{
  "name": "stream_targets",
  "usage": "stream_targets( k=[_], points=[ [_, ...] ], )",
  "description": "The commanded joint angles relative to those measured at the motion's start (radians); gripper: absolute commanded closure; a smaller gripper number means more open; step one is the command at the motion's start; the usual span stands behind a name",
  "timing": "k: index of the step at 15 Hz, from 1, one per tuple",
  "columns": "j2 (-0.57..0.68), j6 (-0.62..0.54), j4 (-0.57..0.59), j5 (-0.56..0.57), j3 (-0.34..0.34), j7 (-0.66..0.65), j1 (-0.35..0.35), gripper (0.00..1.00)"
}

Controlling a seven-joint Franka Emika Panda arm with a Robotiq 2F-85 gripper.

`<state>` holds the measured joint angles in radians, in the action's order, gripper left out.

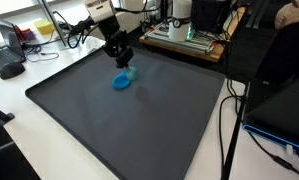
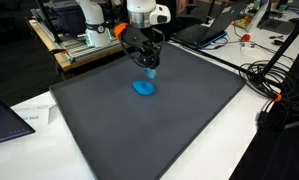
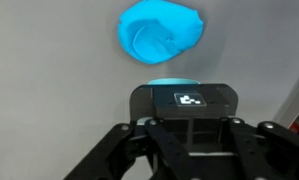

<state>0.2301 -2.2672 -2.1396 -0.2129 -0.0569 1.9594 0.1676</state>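
My gripper [image 1: 128, 68] hangs low over the dark mat [image 1: 119, 125], its fingers drawn in and clamped on a small pale-blue piece [image 1: 131, 73]. An exterior view shows that piece as a rounded blue blob under the fingertips [image 2: 149, 72]. In the wrist view only a thin cyan edge of it [image 3: 169, 81] shows past the black housing, so I cannot tell what it is.

Just beside it, on the mat, lies a crumpled bright-blue lump [image 1: 121, 83]. It sits near the mat's far edge in both exterior views [image 2: 143, 88], and it fills the top of the wrist view [image 3: 161, 32]. The held piece does not touch the lump.

The mat covers most of a white table [image 1: 19, 110]. Beyond its far edge stands a metal-framed rack of equipment [image 2: 84, 45], and black cables [image 2: 274, 85] trail off one side.
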Motion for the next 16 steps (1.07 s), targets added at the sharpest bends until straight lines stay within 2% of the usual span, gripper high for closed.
stream_targets(
  k=[1, 4, 6, 9, 13, 16],
  points=[
    [-0.019, 0.034, 0.021, -0.109, 0.018, -0.096, -0.002, 0.78],
    [-0.021, -0.017, 0.025, -0.115, 0.041, -0.236, -0.011, 0.78],
    [-0.017, -0.050, 0.030, -0.076, 0.061, -0.350, -0.017, 0.78],
    [-0.023, -0.060, 0.032, -0.064, 0.082, -0.506, -0.013, 0.78],
    [-0.037, -0.049, 0.030, -0.057, 0.099, -0.643, -0.006, 0.78],
    [-0.049, -0.033, 0.029, -0.069, 0.099, -0.675, 0.001, 0.78]
  ],
)
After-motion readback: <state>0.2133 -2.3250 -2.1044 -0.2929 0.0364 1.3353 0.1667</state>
